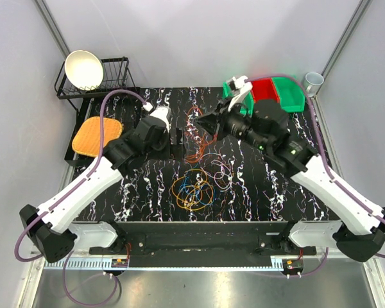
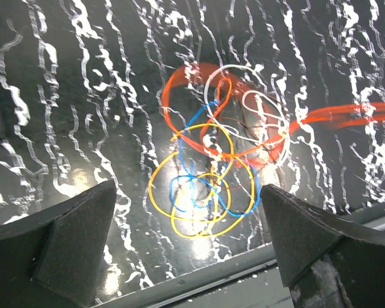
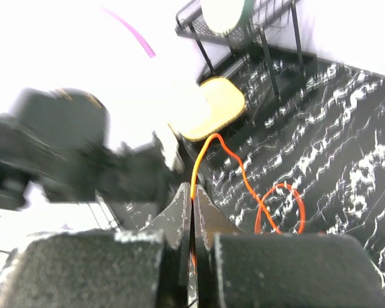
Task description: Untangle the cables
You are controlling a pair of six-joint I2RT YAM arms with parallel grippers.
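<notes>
The cables lie in a tangle mid-table: yellow and blue loops [image 1: 192,190] with pale purple loops [image 1: 222,168] beside them. An orange cable [image 1: 194,131] rises from the tangle toward the back. My right gripper [image 1: 203,122] is shut on this orange cable, which shows pinched between its jaws [image 3: 192,190] in the right wrist view and trails down to an orange loop [image 3: 280,208] on the table. My left gripper [image 1: 176,138] is open and empty, above and behind the tangle. The left wrist view shows yellow loops [image 2: 191,192], blue, a blurred orange strand [image 2: 346,115] and pale loops [image 2: 260,122] between its spread fingers [image 2: 70,247].
A black dish rack [image 1: 115,80] with a white bowl [image 1: 84,69] stands back left, with an orange-yellow pad [image 1: 97,136] in front of it. Green and red bins [image 1: 279,93] and a white cup [image 1: 314,80] sit back right. The table's front edge [image 2: 244,269] lies just below the tangle.
</notes>
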